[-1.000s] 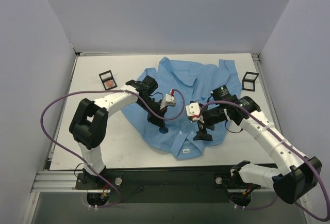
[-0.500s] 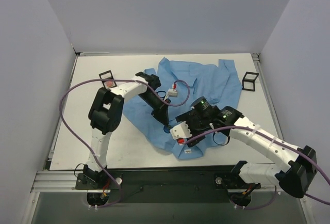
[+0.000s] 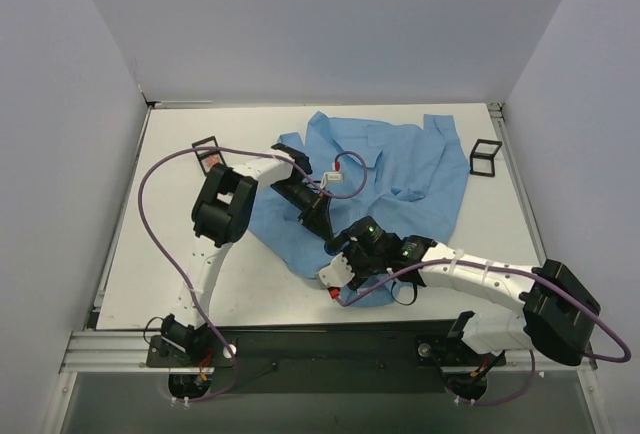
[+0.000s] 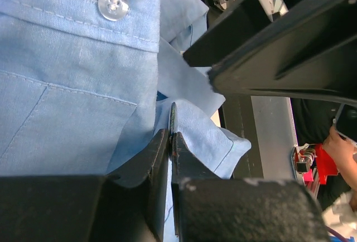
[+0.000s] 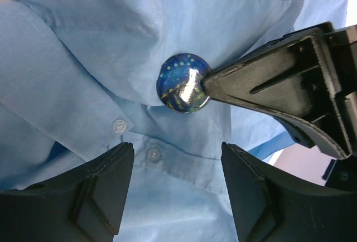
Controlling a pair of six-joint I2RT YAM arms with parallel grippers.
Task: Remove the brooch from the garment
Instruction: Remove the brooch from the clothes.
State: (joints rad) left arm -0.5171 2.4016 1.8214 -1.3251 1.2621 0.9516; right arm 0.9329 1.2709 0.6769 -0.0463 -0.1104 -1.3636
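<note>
Brooch (image 5: 183, 83): round domed disc, deep blue, glossy like glass or enamel. Pale yellow dots run round its upper rim, yellowish streaks lower down, and a hard white glare patch sits right of centre. It's on the front of the shirt (image 5: 83, 58), just above the button strip, with two small clear buttons (image 5: 119, 125) below-left of it. Can't make it out from the top camera; both gripper heads meet over the near part of the shirt there.

Shirt: light blue, matte fine-weave cloth with stitched seams, crumpled in soft folds on the white table (image 3: 170, 254). Left wrist view shows a pearly white button (image 4: 113, 3) on a stitched band.

Left gripper (image 4: 170, 139): matte black angular fingers, jaws almost together, pinching the brooch by its rim. In the right wrist view its tip meets the brooch's right rim.

Right gripper (image 5: 177, 153): same black fingers, jaws well apart, holding nothing. The brooch is just ahead of the gap, no contact.

Black rectangular frame (image 3: 205, 151) lies left of the shirt, second frame (image 3: 485, 156) right of it.
</note>
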